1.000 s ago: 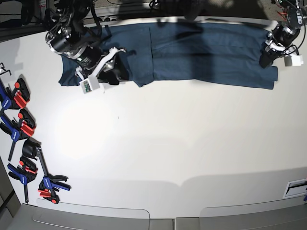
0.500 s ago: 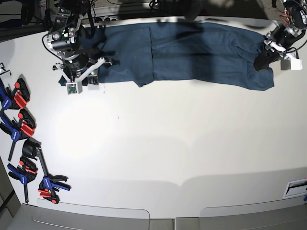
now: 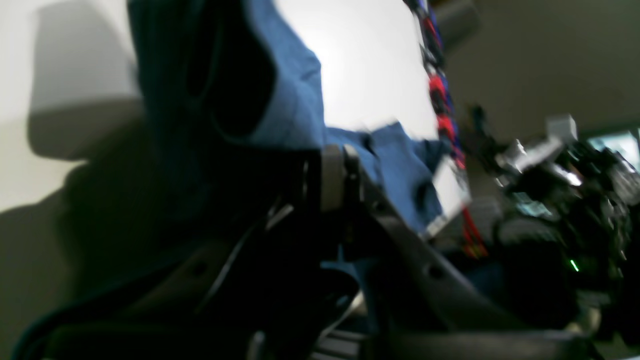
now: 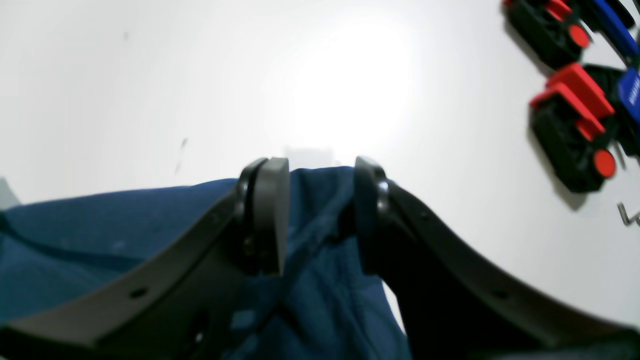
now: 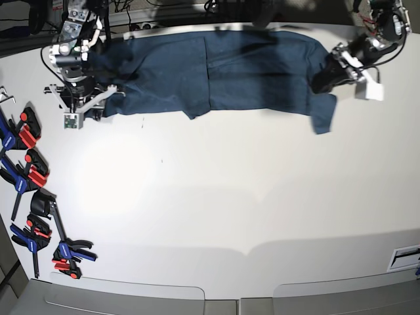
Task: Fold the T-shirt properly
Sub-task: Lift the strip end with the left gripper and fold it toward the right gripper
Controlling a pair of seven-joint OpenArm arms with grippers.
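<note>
The T-shirt (image 5: pixel 216 72) lies in a long band across the far side of the white table (image 5: pixel 223 197), stretched from left to right, with one corner on the right lifted and a flap hanging down toward the near side. The left gripper (image 5: pixel 326 77), on the right of the base view, is pinched closed on that raised corner; in its wrist view the dark fingers (image 3: pixel 332 175) meet with blue cloth bunched up around and above them. The right gripper (image 4: pixel 320 210), at the left end of the shirt, has its two pads standing partly apart with nothing between them; the cloth lies on the table well below and only shows behind the gap. The fabric looks like soft, light cotton: it drapes and creases at once where lifted, so it will sag between two holds and will not keep a shape unless laid flat. It should not slip much against rubbery pads, yet a thin single layer can pull out under tension. The sensible places to hold are the doubled hem or a corner seam, taken well in from the edge, with both ends raised evenly so the middle does not drag and wrinkle. A row of red and blue clamps (image 5: pixel 29 170) sits along the left edge, well apart from the cloth.
</note>
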